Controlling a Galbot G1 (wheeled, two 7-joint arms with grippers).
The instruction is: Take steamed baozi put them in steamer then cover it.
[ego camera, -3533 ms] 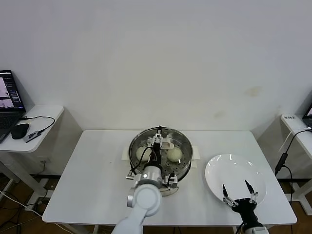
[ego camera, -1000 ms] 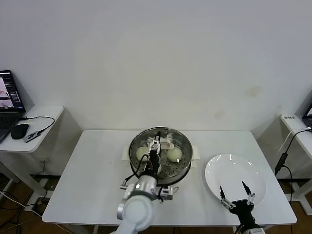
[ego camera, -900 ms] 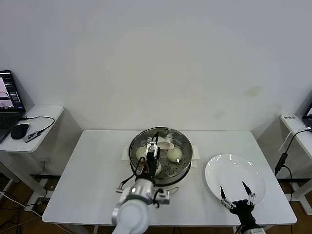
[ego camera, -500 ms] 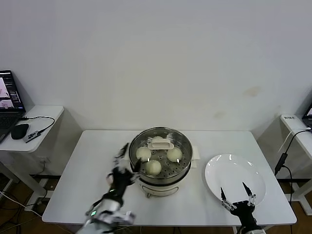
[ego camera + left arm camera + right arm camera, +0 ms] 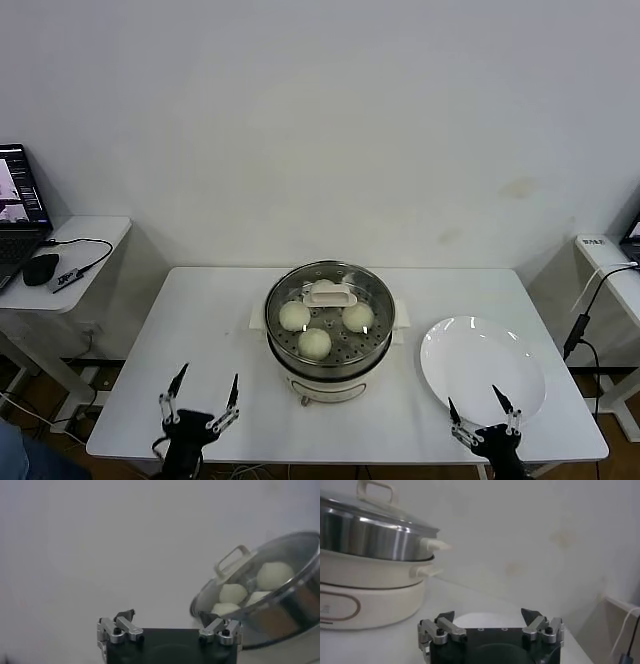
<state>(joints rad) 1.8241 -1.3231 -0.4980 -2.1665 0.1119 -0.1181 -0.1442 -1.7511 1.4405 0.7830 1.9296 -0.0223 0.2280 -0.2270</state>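
Note:
The steamer (image 5: pixel 372 352) stands mid-table, a shiny steel pot on a white base. The cover (image 5: pixel 330 294), a glass lid with a white handle, lies on it. Three baozi (image 5: pixel 314 343) show through the glass; a fourth is mostly hidden behind the handle. My left gripper (image 5: pixel 198 398) is open and empty at the table's front left, well clear of the pot. My right gripper (image 5: pixel 480 412) is open and empty at the front edge of the white plate. The left wrist view shows the steamer (image 5: pixel 280 615), baozi (image 5: pixel 274 575) and my left gripper (image 5: pixel 167 622). The right wrist view shows the steamer (image 5: pixel 370 535), lid handle (image 5: pixel 375 490) and my right gripper (image 5: pixel 488 615).
A flat white plate (image 5: pixel 482 368) lies bare to the right of the steamer, also seen in the right wrist view (image 5: pixel 485 621). A side table with a laptop (image 5: pixel 20 200) and mouse stands far left; another small table (image 5: pixel 610 260) stands far right.
My left gripper has let go of the cover's handle and drawn back from over the pot to the table's front left. The cover stays on the steamer. My right gripper drew back slightly.

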